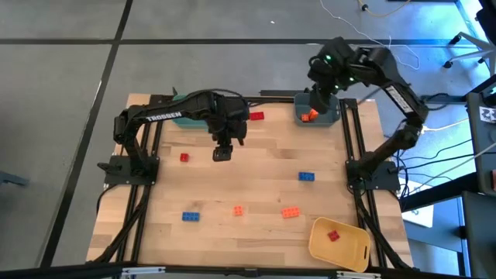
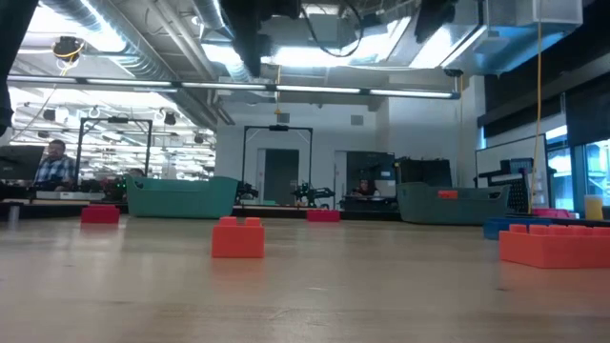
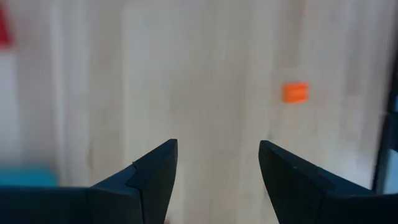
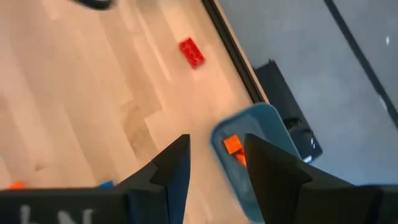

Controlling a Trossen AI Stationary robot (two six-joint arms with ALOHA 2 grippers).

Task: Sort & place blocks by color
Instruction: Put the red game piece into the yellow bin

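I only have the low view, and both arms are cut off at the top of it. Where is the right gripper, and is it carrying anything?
Observer: The right gripper is open and empty, above the grey-blue bin at the table's far right corner.
Operator: And the left gripper?
Observer: The left gripper is open and empty too, over bare wood near the table's middle.
Operator: I can't see the yellow bin. Anything in it?
Observer: One red block lies in the yellow bin.

Left gripper (image 1: 222,154) over table centre — right gripper (image 1: 316,99) above grey-blue bin (image 1: 335,118).
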